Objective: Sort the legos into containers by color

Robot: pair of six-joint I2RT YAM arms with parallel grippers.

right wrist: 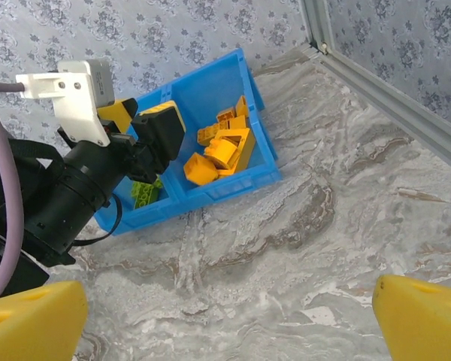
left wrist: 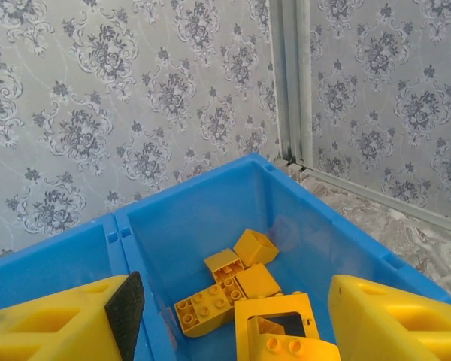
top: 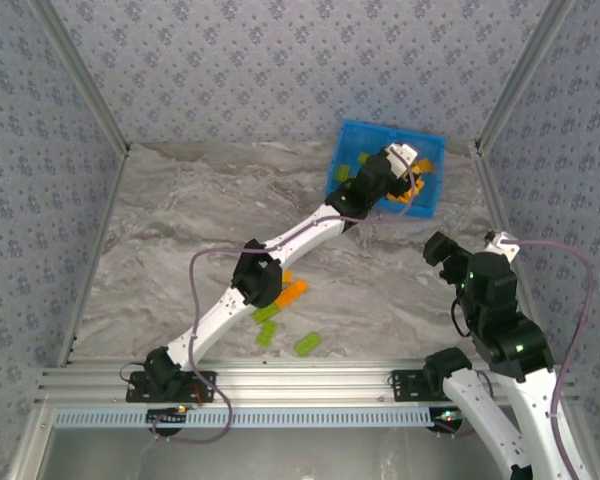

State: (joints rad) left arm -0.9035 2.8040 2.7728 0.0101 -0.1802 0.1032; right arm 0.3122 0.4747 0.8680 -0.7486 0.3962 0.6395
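Note:
The blue tray (top: 352,130) stands at the back right of the table. Its right compartment holds several orange legos (left wrist: 210,301), among them an open frame piece (left wrist: 278,316). Green legos (right wrist: 144,192) lie in the left compartment. My left gripper (left wrist: 233,335) hangs open over the orange compartment with nothing between its fingers (left wrist: 395,323). From the right wrist, the left gripper (right wrist: 143,128) sits above the tray's divider. My right gripper (right wrist: 229,323) is open over bare table, in front of the tray (right wrist: 233,183). Two orange legos (top: 291,292) and three green legos (top: 267,333) lie on the table.
The loose bricks lie beside the left arm's elbow (top: 252,275), near the front rail (top: 280,380). Patterned walls close in the table, and a corner post (left wrist: 293,75) rises just behind the tray. Bare marble (top: 180,220) stretches left of the tray.

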